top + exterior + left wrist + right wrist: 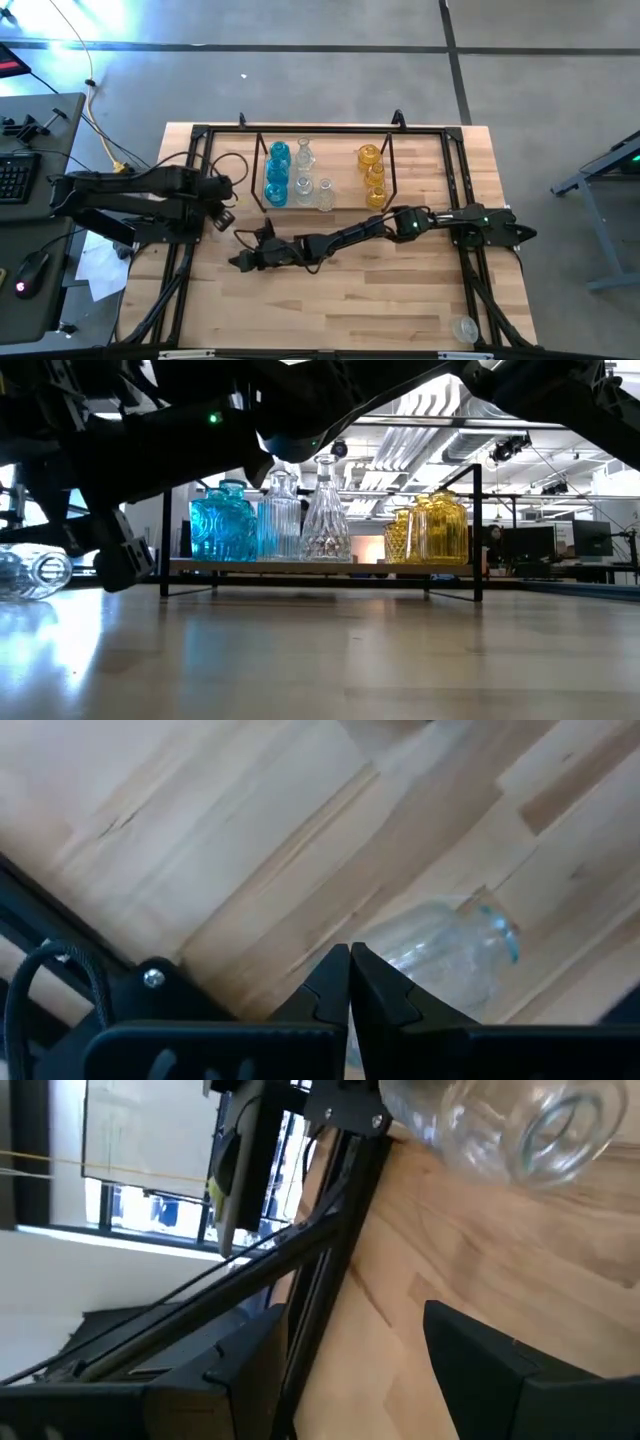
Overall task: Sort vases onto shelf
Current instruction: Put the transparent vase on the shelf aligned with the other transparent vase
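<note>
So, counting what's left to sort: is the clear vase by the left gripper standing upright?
No, the clear vase lies on its side on the table.

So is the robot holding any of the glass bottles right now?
No. The left gripper is shut on nothing, with a clear vase lying on the table beyond it. The right gripper is open and empty.

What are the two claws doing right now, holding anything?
Left gripper: jaws shut, empty; a clear vase lies on the table just beyond it.
Right gripper: jaws open, holding nothing.
</note>
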